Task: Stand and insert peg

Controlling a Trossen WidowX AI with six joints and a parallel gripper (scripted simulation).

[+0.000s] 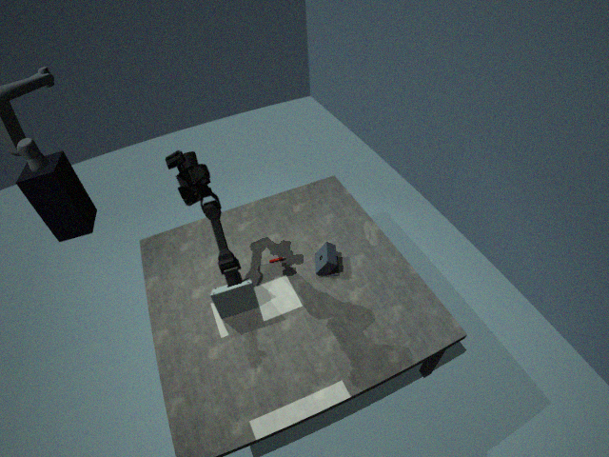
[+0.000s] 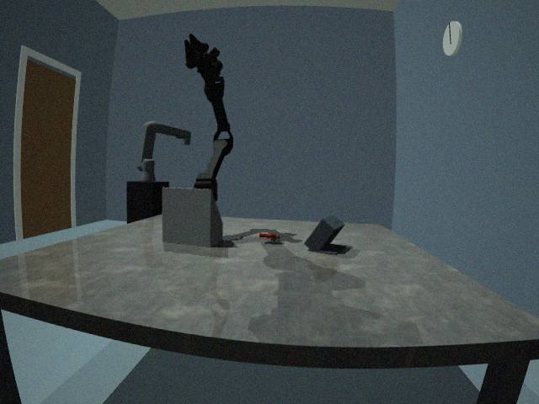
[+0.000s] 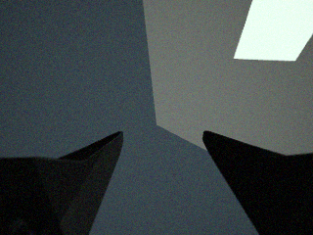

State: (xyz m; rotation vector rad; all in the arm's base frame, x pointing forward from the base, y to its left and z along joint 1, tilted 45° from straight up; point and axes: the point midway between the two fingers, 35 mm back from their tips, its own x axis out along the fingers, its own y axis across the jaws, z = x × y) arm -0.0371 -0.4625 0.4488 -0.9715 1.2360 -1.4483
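A small red peg (image 1: 276, 259) (image 2: 269, 236) lies flat on the table (image 1: 304, 344) (image 2: 173, 278), between the robot's base and the sloped panel. The sloped grey panel (image 1: 325, 257) (image 2: 324, 232) stands to the peg's right, with one dark hole in its face in the top view. My gripper (image 1: 172, 159) (image 2: 195, 45) (image 3: 163, 135) is raised high above the table on the upright arm, far from the peg. Its fingers stand wide apart with nothing between them. The wrist view shows only walls, ceiling and a bright light panel.
A grey box (image 1: 235, 299) (image 2: 189, 215) carries the arm's base near the table's middle. A second grey arm on a dark pedestal (image 1: 54, 194) (image 2: 146, 198) stands off the table at the back left.
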